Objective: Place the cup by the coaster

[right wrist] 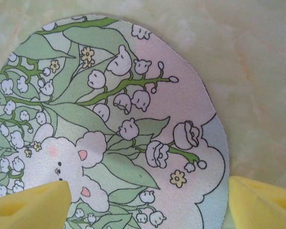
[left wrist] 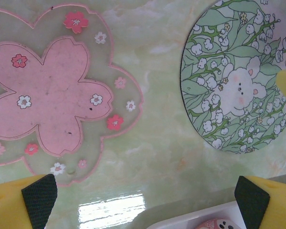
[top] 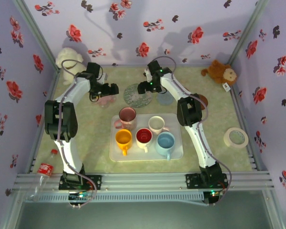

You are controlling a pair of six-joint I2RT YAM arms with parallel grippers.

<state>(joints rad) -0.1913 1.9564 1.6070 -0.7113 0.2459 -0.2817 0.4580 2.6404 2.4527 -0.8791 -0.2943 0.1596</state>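
Cups: stood five together on a white tray [top: 176,151] toward the bench's near edge: pink cup [top: 127,116], cream cup [top: 157,124], yellow cup [top: 123,138], red cup [top: 144,136], blue cup [top: 165,142]; none gripped. Lay behind the tray, mid-bench: round coaster [top: 137,94], printed with green leaves, white bell flowers and a small white animal; bore no readable writing. Hung over its edge: right gripper [right wrist: 148,205], jaws released, nothing between. Hung to its left, jaws spread wide and empty: left gripper [left wrist: 145,202], above a pink flower-shaped coaster [left wrist: 43,95]. Lay at the near left corner: bottle [top: 45,168], red label too small to read. Cut off at the left wrist view's bottom edge: tray rim and a scrap of pink cup. Lay flat on the bench: a round pale blue disc [top: 166,98] beside the right arm.
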